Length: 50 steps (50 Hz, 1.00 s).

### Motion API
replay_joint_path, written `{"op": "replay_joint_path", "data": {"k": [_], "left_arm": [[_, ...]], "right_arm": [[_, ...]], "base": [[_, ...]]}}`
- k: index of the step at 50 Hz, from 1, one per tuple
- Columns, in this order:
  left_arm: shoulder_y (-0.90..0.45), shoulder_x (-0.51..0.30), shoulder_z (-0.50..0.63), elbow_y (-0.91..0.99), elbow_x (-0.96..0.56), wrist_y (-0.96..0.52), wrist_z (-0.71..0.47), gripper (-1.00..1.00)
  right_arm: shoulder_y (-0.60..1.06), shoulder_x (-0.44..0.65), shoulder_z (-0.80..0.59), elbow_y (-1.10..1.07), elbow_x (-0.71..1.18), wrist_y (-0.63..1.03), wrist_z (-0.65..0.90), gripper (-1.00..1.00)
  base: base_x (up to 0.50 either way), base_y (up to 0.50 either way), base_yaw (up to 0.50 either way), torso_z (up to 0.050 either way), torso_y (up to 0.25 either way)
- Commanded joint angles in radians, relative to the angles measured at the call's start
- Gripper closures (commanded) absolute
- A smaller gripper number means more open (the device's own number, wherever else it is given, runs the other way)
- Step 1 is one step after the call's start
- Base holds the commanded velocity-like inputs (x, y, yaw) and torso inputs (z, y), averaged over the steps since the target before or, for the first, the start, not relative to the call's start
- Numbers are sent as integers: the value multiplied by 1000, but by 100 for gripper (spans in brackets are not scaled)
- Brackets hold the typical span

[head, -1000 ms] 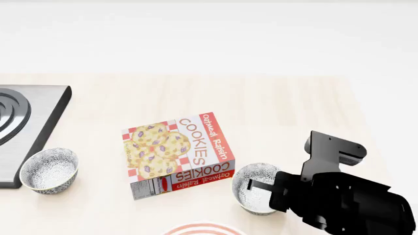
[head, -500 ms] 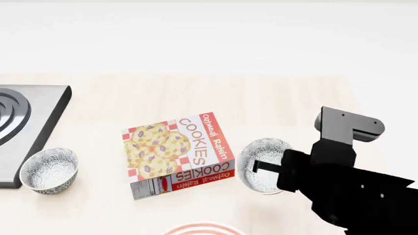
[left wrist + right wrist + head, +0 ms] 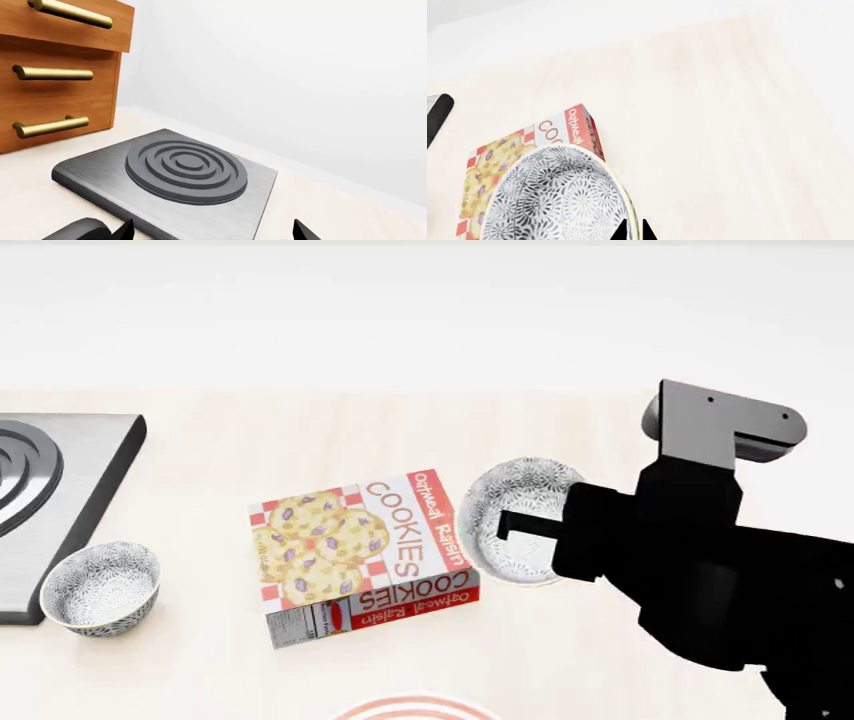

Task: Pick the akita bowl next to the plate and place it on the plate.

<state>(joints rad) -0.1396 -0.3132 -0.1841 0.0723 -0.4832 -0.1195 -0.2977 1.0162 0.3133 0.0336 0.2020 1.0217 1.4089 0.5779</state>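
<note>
The right claw (image 3: 514,532) pinches the akita bowl (image 3: 514,510) by its rim at frame centre-right, raised off the tabletop (image 3: 400,430) beside the cookie box (image 3: 360,555); the plate (image 3: 416,708) peeks in at the bottom edge. The left claw is open.

Patterned akita bowl (image 3: 518,520) tilted, lifted off table, striped plate (image 3: 416,709) at near edge

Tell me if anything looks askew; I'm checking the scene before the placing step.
The akita bowl in the right gripper hangs tipped on its side over the cookie box, which lies flat. The other bowl sits upright.
</note>
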Motion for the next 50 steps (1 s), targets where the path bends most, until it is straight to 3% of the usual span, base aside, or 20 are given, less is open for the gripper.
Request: {"op": "replay_joint_path", "data": {"k": [1,4,20,36,50], "left_arm": [[0,-1,2,-2,-2,2,-2,-100],[0,-2,3,-3,-2,3,-2,-100],[1,-5,5,2,-8,0,-8,-100],[2,-7,7,0,-11,6,-8,-100],[4,-11,10,9,-14,-2,-16,-100]], "right_arm": [[40,-30,104,-36,160,150,135,100],[41,-16,90,-15,317,158,242,100],[-17,19,22,16,742,136,470,100],[-95,39,-41,-16,843,98,448,100],[-136,40,-83,-28,791,83,358,100]], "base": [[0,0,0,0,0],[0,0,0,0,0],[0,0,0,0,1],[0,0,0,0,0],[0,0,0,0,1]]}}
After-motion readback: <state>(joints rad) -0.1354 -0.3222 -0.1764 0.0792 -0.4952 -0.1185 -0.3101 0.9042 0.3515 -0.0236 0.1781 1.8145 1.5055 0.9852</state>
